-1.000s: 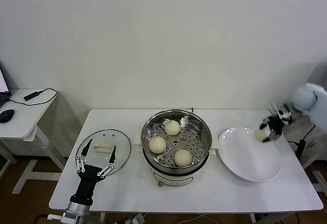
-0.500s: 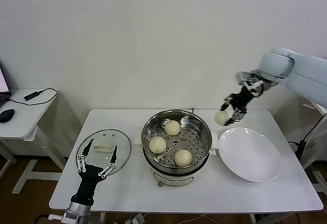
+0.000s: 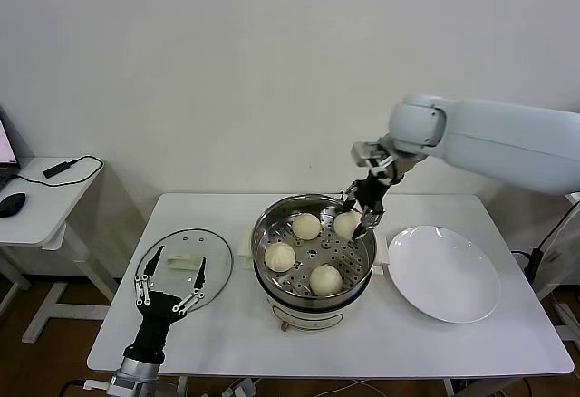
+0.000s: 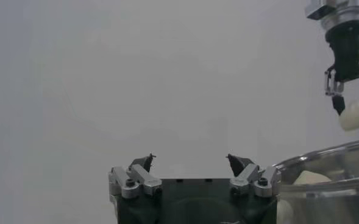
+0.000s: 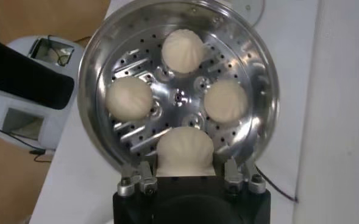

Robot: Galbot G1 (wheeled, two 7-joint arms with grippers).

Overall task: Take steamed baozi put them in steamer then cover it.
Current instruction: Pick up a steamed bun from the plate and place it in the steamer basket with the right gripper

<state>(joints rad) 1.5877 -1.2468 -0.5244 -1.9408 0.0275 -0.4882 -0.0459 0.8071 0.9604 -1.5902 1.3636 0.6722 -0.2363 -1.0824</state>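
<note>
Now right gripper [image 3: 360, 212] carried baozi [image 3: 346, 224] from plate [image 3: 444, 275] over steamer [image 3: 313, 243].

Right claw [image 3: 361, 208] gripping baozi [image 3: 346, 224] over steamer [image 3: 314, 245]

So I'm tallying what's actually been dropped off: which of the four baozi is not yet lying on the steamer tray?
The baozi at the steamer's back right, held in the shut right gripper above the tray. The other three lie loose on the tray.

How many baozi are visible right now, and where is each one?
4. Three lie on the steamer tray: far-left, left, near. The fourth baozi is held in the right claw above the tray's far right. The plate holds none.
</note>
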